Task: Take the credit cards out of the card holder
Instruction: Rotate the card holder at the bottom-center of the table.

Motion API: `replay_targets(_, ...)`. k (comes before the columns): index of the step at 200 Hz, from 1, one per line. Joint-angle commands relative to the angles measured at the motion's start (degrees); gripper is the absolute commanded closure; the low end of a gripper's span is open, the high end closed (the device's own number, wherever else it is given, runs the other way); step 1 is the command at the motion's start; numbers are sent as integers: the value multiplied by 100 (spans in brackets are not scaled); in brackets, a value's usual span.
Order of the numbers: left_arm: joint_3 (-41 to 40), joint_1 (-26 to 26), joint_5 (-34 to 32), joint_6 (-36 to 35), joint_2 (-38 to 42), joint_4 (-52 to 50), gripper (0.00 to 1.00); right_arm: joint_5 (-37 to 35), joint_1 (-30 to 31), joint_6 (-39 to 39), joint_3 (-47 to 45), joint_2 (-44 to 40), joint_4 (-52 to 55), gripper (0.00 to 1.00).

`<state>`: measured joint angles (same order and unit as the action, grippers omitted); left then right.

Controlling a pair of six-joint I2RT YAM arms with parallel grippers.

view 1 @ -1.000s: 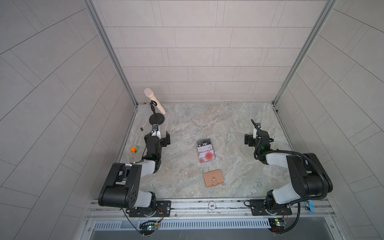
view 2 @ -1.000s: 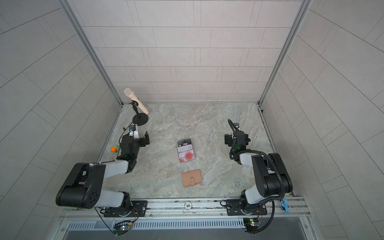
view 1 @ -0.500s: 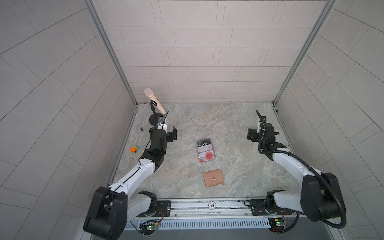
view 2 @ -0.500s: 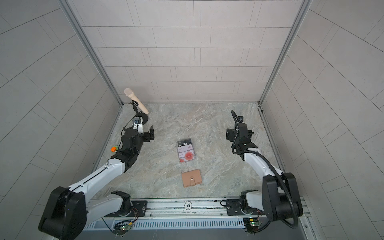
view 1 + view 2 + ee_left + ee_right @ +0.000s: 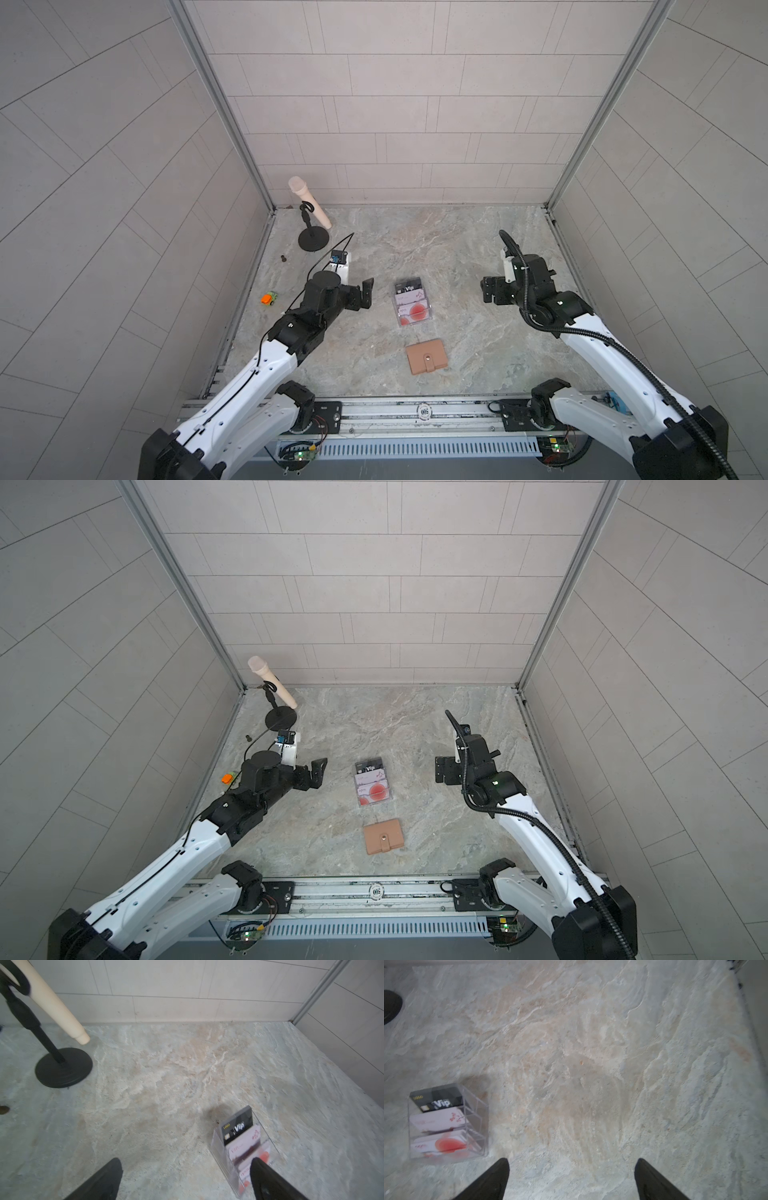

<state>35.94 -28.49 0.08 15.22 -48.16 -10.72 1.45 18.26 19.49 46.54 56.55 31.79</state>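
On either side of the card holder (image 5: 412, 305), both arms have reached out of their folded poses in the last second. The left gripper (image 5: 360, 294) now hangs just beside the holder, and the right gripper (image 5: 491, 289) stands farther off on the opposite side. Neither touches it. Both grippers are spread wide and hold nothing; the right wrist view shows only bare tabletop (image 5: 591, 1064) between the dark fingers (image 5: 492, 1180). The holder itself has not shifted. This looks like the approach: no card is out yet, so the whole task is still ahead.

The holder is a clear stepped box standing on the tabletop, with cards in three tiers. A black card (image 5: 409, 286) marked Vip fills the tier farthest from the robot, a pale pink card (image 5: 409, 296) the middle one, and a red-circle card (image 5: 415, 311) the nearest. How many cards each tier holds cannot be told. A closed tan wallet (image 5: 427, 356) lies on the robot's side of the holder, apart from it.
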Motion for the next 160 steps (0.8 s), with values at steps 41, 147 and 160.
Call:
replay_targets(41,-673,-325,1657,1245,814,-905,4,1258,873,887,-155,-222,1207,8)
replay_targets(147,-1395,-1338,2767,1477,-289,1020,16,1790,2668,2643,-1721,218,-93,20)
replay_targets(160,-1186,-1421,2752,1155,-641,827,18,1780,2744,2720,-1804,249,-217,21)
